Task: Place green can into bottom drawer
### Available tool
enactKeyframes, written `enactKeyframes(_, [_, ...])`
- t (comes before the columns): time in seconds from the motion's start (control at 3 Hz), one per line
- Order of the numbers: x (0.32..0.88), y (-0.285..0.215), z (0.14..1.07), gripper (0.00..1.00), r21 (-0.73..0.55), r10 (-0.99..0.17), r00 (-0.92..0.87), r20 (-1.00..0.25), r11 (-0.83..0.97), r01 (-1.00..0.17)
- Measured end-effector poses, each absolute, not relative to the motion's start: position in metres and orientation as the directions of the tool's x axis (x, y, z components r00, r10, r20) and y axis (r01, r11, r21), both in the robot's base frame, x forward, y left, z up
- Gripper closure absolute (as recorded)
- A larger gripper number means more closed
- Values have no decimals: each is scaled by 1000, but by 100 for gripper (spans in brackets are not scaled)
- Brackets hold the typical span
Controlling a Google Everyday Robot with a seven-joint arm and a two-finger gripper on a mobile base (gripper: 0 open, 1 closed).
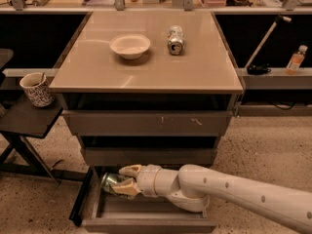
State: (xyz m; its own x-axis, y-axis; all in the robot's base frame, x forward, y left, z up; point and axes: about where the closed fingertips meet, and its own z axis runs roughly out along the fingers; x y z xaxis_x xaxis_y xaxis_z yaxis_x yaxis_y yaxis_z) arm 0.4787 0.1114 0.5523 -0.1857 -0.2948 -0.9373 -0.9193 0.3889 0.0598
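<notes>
The green can (110, 183) lies on its side in my gripper (126, 181), with its silver rim pointing left. The gripper is shut on it and holds it over the left end of the open bottom drawer (146, 220), just above the tray floor. My white arm (234, 196) reaches in from the lower right and covers the drawer's right half. The two narrower drawers above are shut.
On the cabinet top (146, 67) stand a pale bowl (129, 45) and a silver-white can (175, 39) on its side. A patterned cup (37, 88) sits on a dark side table (27, 118) at the left. A bottle (295, 59) stands on the right ledge.
</notes>
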Motion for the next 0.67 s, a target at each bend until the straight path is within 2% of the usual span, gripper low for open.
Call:
enactKeyframes(0.33, [502,94,507,100,-6,-459,-196,-867,402,-916])
enactKeyframes(0.67, [503,86,487,100,-8,-496,-207,-843,397,-918])
